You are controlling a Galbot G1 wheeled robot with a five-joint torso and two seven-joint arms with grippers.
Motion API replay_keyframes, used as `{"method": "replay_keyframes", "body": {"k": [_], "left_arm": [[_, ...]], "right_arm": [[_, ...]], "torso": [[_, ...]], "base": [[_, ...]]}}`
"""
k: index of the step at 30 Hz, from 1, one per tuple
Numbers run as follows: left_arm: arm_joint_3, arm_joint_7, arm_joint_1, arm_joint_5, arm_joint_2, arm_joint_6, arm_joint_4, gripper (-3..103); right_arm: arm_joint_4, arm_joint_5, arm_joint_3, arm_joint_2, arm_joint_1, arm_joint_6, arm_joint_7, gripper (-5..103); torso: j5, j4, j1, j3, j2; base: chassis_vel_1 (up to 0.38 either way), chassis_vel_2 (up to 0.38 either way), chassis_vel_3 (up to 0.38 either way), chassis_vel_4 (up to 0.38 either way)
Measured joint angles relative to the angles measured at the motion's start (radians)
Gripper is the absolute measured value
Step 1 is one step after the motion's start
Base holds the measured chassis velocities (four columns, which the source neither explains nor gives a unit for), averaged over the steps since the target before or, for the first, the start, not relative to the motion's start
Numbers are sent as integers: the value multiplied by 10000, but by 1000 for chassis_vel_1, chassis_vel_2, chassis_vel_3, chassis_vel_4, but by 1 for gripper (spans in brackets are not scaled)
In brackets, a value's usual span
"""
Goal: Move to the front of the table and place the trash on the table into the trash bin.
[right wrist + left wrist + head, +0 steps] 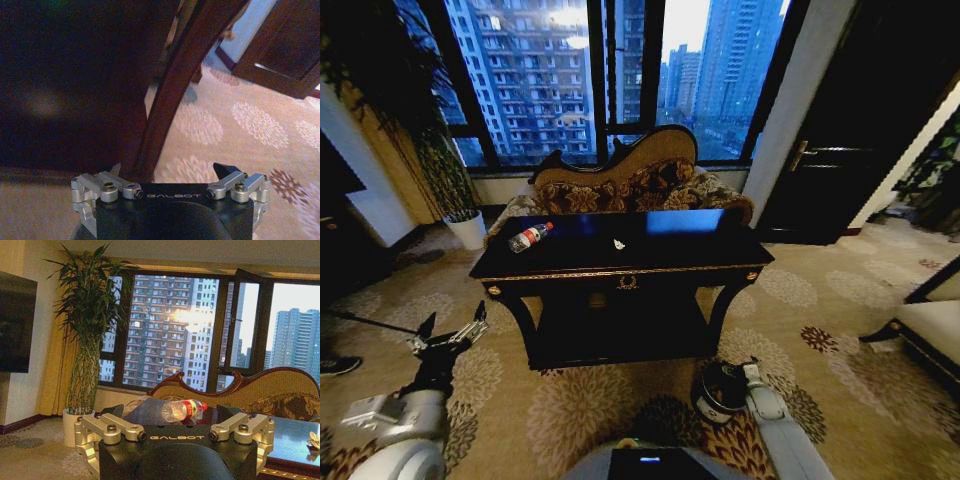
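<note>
The robot faces the desk [620,262] at frame centre. The bottle [530,237] lies on its upper-left corner, a scrap [619,243] mid-top. The left claw [452,330], lower left, is released, ready for reaching. The right claw [752,368], spread, hangs beside the bin [718,393].

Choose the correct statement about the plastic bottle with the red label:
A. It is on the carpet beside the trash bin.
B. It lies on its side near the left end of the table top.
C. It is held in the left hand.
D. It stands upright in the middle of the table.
B: the bottle lies on its side on the table top near its left end, apart from the left hand.
</note>
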Motion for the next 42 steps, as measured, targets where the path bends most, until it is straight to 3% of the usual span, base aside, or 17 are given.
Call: {"method": "replay_keyframes", "body": {"k": [2, 5, 13, 16, 19, 42], "left_arm": [[-6, 2, 0, -1, 12, -3, 0, 100], [-13, 1, -19, 10, 75, -4, 0, 100], [-26, 0, -43, 50, 191, -1, -54, 100], [-69, -6, -76, 62, 351, 13, -135, 100], [-115, -12, -75, 57, 419, 28, -177, 100], [-558, -21, -8, -327, 705, 227, -249, 100]], "right_arm": [[1340, 1492, 71, -58, -254, -9, 1, 100], [3429, 2725, 208, -295, -602, -22, 2, 100], [7071, 3957, 336, -714, -1181, -368, 4, 100], [8914, 4967, 91, -860, -1253, -876, 0, 100], [9413, 5356, -28, -925, -1225, -994, 0, 100], [9420, 4814, -182, -896, -1346, -796, 0, 100]], "torso": [[0, -1, 0, 0, 1], [-3, 2, 0, 0, 1], [-5, -1, 0, -1, 1], [-4, -1, -1, -1, 1], [-3, 0, 0, -1, 1], [-2, -1, -2, -1, 2]], "base": [[0, 0, 0, 0], [0, 0, 0, 0], [0, 0, 0, 0], [0, 0, 0, 0], [0, 0, 0, 0], [-48, 46, 45, -53]]}}
